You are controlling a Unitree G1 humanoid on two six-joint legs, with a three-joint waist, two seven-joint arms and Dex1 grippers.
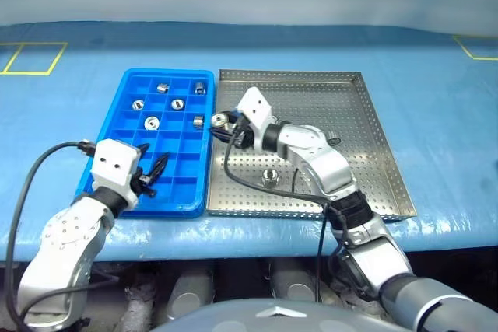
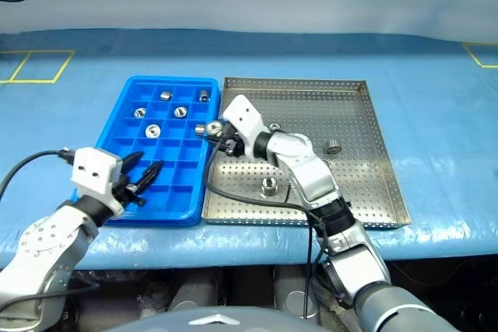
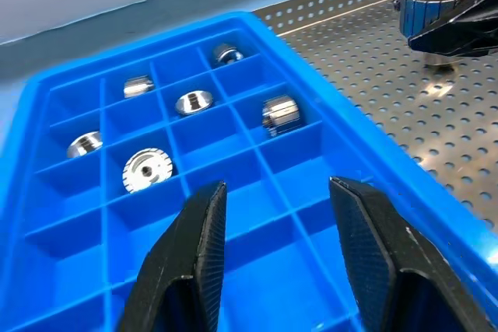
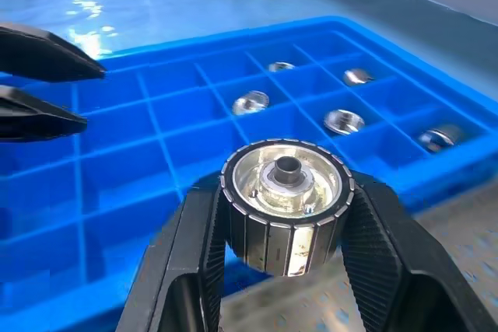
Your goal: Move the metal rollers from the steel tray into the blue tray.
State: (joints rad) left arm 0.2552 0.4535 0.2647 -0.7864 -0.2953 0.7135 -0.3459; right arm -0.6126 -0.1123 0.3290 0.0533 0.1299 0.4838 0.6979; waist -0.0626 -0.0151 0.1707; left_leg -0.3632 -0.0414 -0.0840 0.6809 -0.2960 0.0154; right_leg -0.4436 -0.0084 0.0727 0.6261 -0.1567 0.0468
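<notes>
Gripping one of the metal rollers between its two black fingers, the right gripper hangs over the left edge of the steel tray, just beside the rim of the blue tray; the roller's knurled side is pinched by the pads and its holed face turns upward. Six more rollers lie in the blue tray's far compartments: one in the far row, one at the far right, one and one in the next row, then a flat-lying one and one on its side nearest the steel tray. On the perforated floor of the steel tray three rollers remain: one standing near the front rim beside the right arm, another further right, lying on its side, and one just behind the arm. The left gripper hovers over the near compartments of the blue tray, its fingers apart by a modest gap with nothing between them. Both trays sit side by side, touching or nearly so, on a blue table cover marked with yellow tape lines.
</notes>
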